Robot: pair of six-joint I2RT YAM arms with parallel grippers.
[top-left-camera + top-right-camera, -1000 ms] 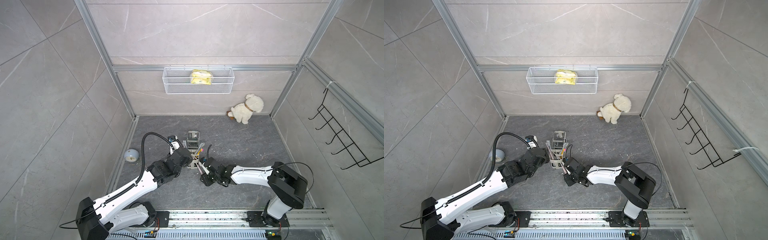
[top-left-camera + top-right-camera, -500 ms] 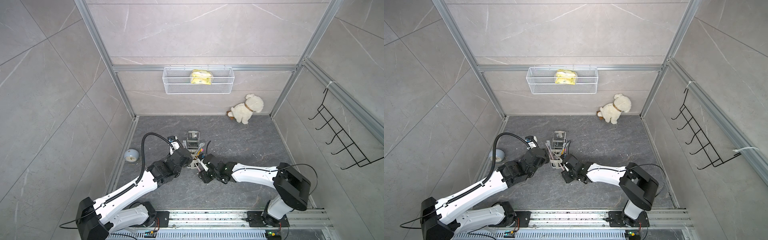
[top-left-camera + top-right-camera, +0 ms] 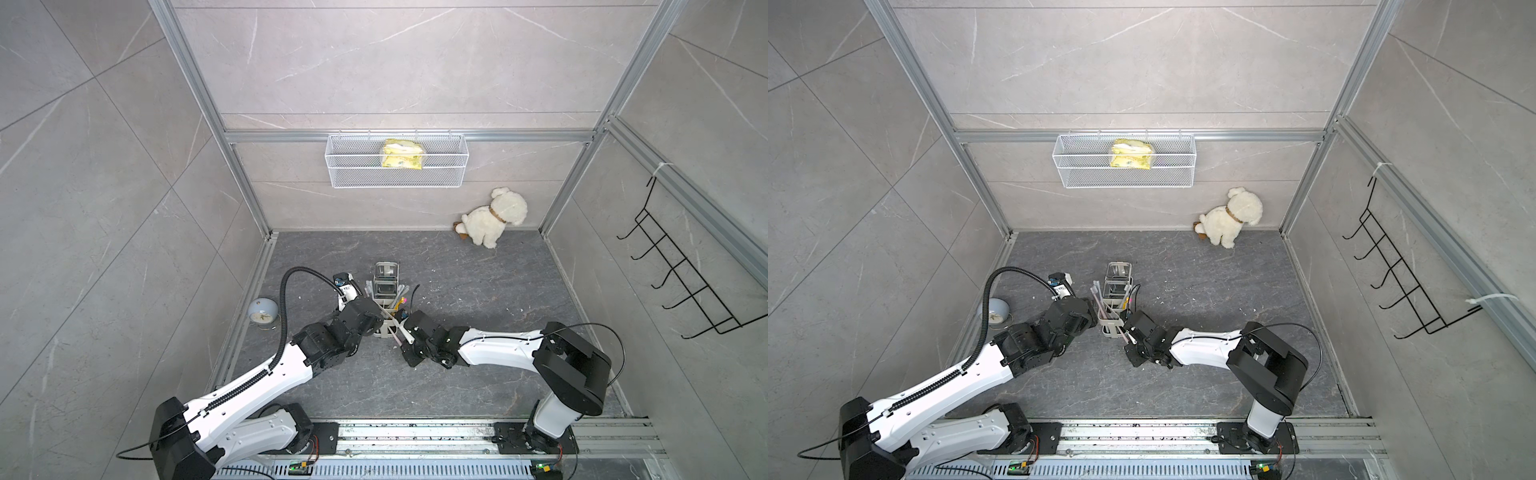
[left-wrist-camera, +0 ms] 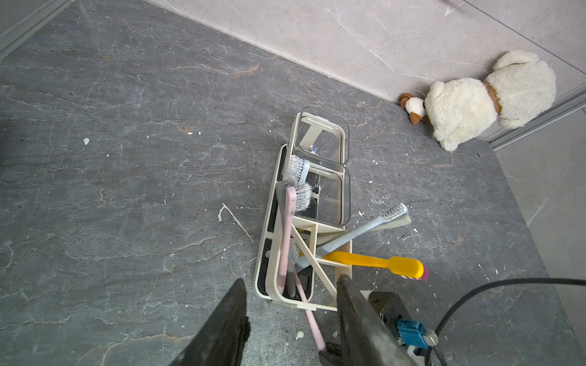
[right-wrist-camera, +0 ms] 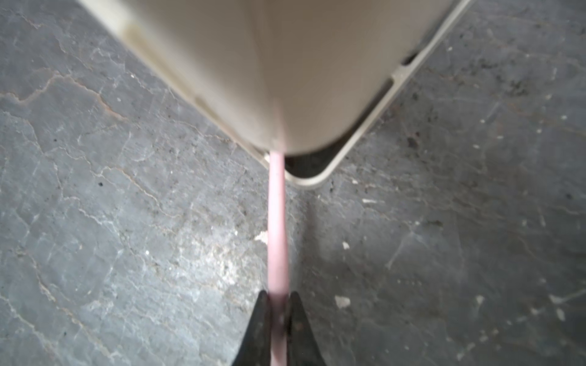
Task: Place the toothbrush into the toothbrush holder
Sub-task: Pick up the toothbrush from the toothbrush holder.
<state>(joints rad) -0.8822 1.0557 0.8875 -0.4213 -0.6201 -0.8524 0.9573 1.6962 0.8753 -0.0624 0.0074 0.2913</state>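
Since the earlier frame the right tool (image 5: 278, 304) had clamped onto the pink toothbrush (image 5: 277, 221), which leaned out over the 6 o'clock end of the toothbrush holder (image 4: 263, 253); tipping it upright before release seemed best, with the left tool (image 4: 290, 279) open alongside.

White arm shells (image 3: 498, 351), black joints (image 3: 569, 374), ribbed black cable (image 3: 284, 299), dark left claw (image 4: 290, 282).

Pink toothbrush (image 5: 276, 221), black jaws, cream toothbrush holder (image 5: 301, 63), yellow brush (image 4: 374, 262), pale blue brush (image 4: 355, 234), dark grey veined worktop (image 4: 126, 158) flecked white, pale grey marbled walls (image 3: 415, 62), cream-white plush dog (image 4: 459, 107), yellow packet (image 3: 402, 154), white mesh basket (image 3: 353, 174), black hook rack (image 3: 685, 270)
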